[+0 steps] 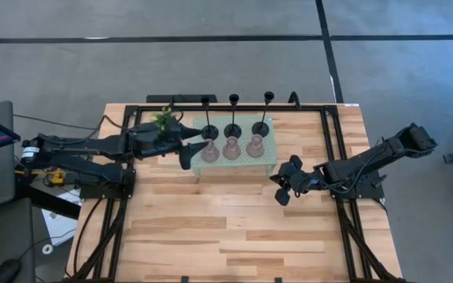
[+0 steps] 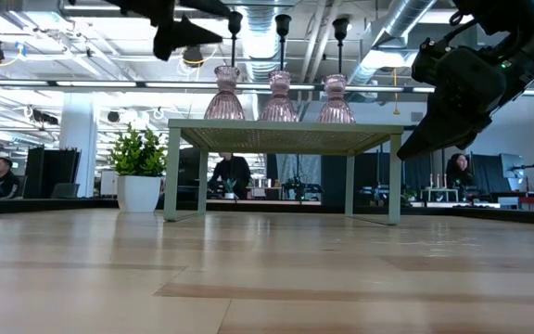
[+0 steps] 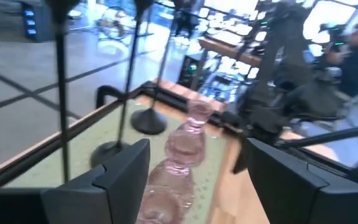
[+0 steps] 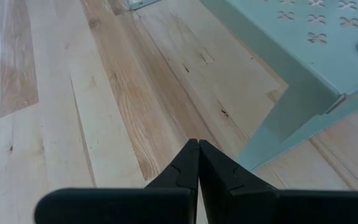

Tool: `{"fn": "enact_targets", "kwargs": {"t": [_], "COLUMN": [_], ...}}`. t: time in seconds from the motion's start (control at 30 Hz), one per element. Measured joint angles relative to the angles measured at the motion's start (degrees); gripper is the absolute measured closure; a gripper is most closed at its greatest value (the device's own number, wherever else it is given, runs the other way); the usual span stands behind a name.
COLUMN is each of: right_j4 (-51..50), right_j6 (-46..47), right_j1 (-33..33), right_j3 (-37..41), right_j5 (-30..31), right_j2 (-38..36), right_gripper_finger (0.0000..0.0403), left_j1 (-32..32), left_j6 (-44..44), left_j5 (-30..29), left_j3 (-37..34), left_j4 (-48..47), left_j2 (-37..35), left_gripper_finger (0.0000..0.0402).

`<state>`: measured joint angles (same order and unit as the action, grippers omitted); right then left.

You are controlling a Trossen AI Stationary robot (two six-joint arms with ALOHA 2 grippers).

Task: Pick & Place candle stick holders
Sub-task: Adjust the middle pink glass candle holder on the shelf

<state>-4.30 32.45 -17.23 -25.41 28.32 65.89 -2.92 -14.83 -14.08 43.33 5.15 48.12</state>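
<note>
Overhead, low and wrist views of a wooden worktop [image 1: 234, 228] carrying a mint-green perforated stand [image 1: 267, 159] near its far edge.

Six candle stick holders stand on the stand in two rows of three. The far row consists of three tall black holders: the left black holder [image 1: 208, 118], the middle black holder [image 1: 233, 114] and the right black holder [image 1: 265, 112], each a thin stem rising from a round flat base. The near row consists of three squat pink glass holders: the left pink holder [image 1: 209, 151], the middle pink holder [image 1: 232, 148] and the right pink holder [image 1: 255, 145], all upright and set just beside one another. In the low view the pink row [image 2: 280, 97] shows along the stand's top, with the black stems rising behind it.

The left gripper [image 1: 185, 149] is at the stand's left end, just beside the left pink holder; its jaws are apart, and in the left wrist view the pink holders [image 3: 188, 140] line up in the gap between them, not clasped. A small green potted plant [image 1: 163, 120] sits beside the left arm, near the stand's far left corner.

The right gripper [image 1: 283, 189] hovers above bare worktop near the stand's near right corner, apart from it; its jaws are together, holding nothing, as the right wrist view [image 4: 199, 163] shows.

People sit in the room beyond the worktop.
</note>
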Motion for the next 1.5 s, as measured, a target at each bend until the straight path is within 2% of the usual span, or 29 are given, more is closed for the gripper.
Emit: {"fn": "enact_targets", "kwargs": {"t": [0.17, 0.3, 0.57, 0.8, 0.93, 1.17, 1.5], "right_j4": [0.0, 0.0, 0.1, 1.1, 3.9, 11.5, 13.3], "right_j6": [0.0, 0.0, 0.0, 0.0, -1.8, -8.5, -11.8], "right_j1": [0.0, 0.0, 0.0, 0.0, -0.2, -3.4, -5.7], "right_j3": [0.0, 0.0, 0.0, 0.0, 0.0, 0.0, 0.0], "right_j5": [0.0, -0.1, -1.3, -1.3, -1.4, -1.3, -1.3], "right_j2": [0.0, 0.0, 0.0, 0.0, 0.0, 0.0, 0.0], "right_gripper_finger": [0.0403, 0.0403, 0.0403, 0.0403, 0.0403, 0.0403, 0.0403], "left_j1": [0.6, 1.9, 4.9, 7.9, 11.0, 19.1, 21.7], "left_j6": [0.0, 1.9, 7.2, 10.6, 12.8, 17.6, 17.6], "left_j5": [8.8, 14.2, 14.6, 14.5, 12.5, 2.4, 1.9], "left_j3": [0.0, 0.0, 0.0, 0.0, 0.0, 0.0, 0.0], "left_j4": [-0.4, -0.5, -4.3, -4.3, -4.3, -4.3, -4.2], "left_j2": [-3.1, -3.8, -3.7, -3.7, -3.7, -3.7, -3.7], "left_gripper_finger": [0.0152, 0.0195, 0.0315, 0.0392, 0.0397, 0.0396, 0.0393]}}
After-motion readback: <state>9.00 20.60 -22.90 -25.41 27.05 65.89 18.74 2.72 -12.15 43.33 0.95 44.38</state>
